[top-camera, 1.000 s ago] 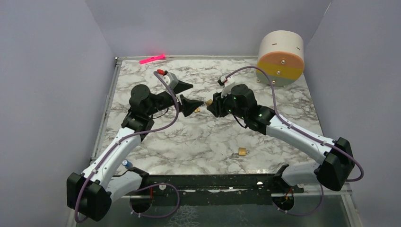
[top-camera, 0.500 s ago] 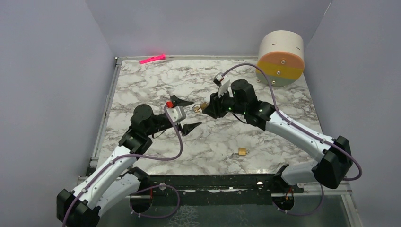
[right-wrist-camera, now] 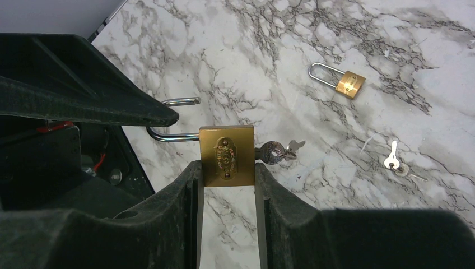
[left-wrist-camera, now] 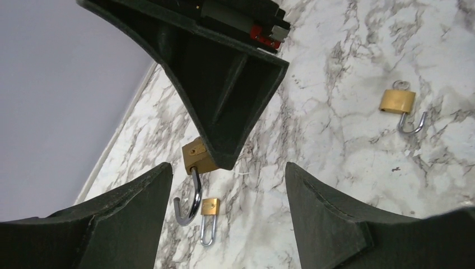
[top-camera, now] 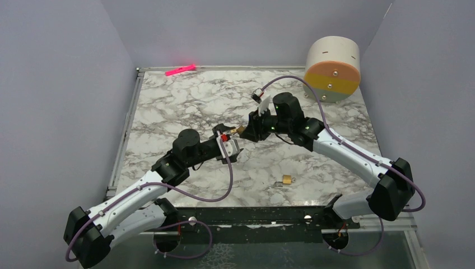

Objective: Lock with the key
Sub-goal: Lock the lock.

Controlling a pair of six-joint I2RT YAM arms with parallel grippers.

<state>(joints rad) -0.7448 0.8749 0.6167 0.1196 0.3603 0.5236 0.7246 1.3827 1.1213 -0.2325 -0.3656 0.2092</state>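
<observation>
**Two tools meet at one padlock, key in its keyhole**

Three brass locks show in the left wrist view. Nearest, along its bottom edge, the left tool point(left-wrist-camera: 227, 168) stands released, its fingers point(left-wrist-camera: 123, 224) well apart and gripping nothing. Just beyond, the right tool point(right-wrist-camera: 227, 171) enters from the top of that view, clenched on the padlock point(right-wrist-camera: 227, 151) by its narrow edges. In the right wrist view the shackle point(right-wrist-camera: 171, 120) is swung open and points left. Its free end is touching or just beside a left finger; I cannot tell which. The key point(right-wrist-camera: 273, 151) sits in the padlock's keyhole, at centre frame, with a second key point(right-wrist-camera: 293, 145) hanging beside it.

Farther off on the table point(left-wrist-camera: 336, 33) lie a small lock point(left-wrist-camera: 208, 210) at lower centre and an open lock point(left-wrist-camera: 399, 102) at upper right. A loose key point(right-wrist-camera: 392, 159) lies at the right of the right wrist view. Farthest, in the top view, a pink strip point(top-camera: 180, 69) lies at upper left and a drum point(top-camera: 333, 67) stands at upper right.
</observation>
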